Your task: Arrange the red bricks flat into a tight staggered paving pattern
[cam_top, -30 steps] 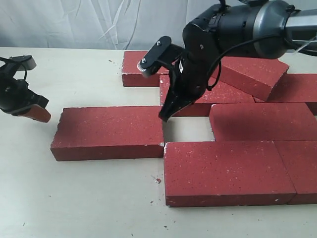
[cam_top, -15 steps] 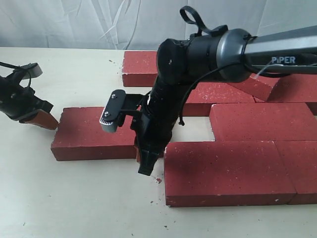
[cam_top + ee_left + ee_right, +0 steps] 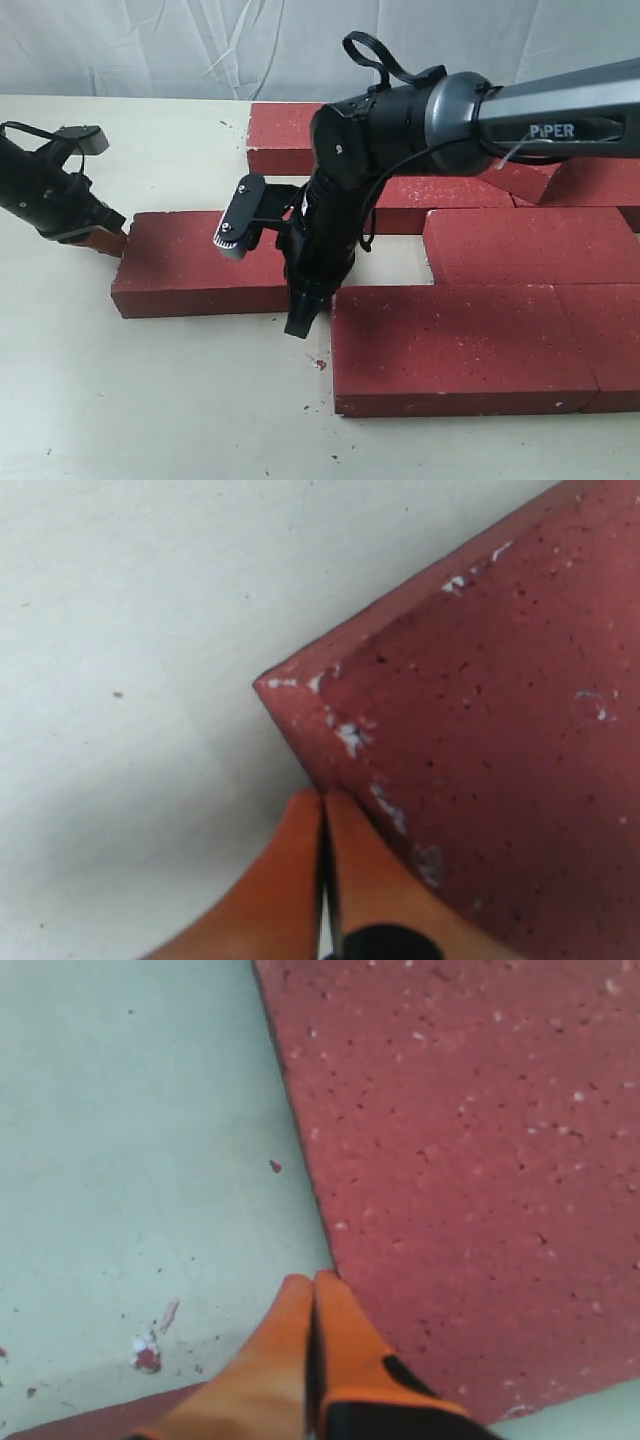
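Several red bricks lie flat on the pale table. One loose brick sits left of the group. My left gripper is shut and empty, with its orange tips against that brick's left end near a chipped corner. My right gripper is shut too. It points down at the loose brick's front right corner, beside the left end of the front brick. The right arm hides the loose brick's right end.
More bricks lie behind: one at the back, one in the middle row, one at the right. A bare gap of table shows between them. A red chip lies in front. A white curtain hangs behind.
My right gripper swung from behind the loose brick to its front right corner. My left gripper came in against the brick's left end, and the brick slid slightly right.
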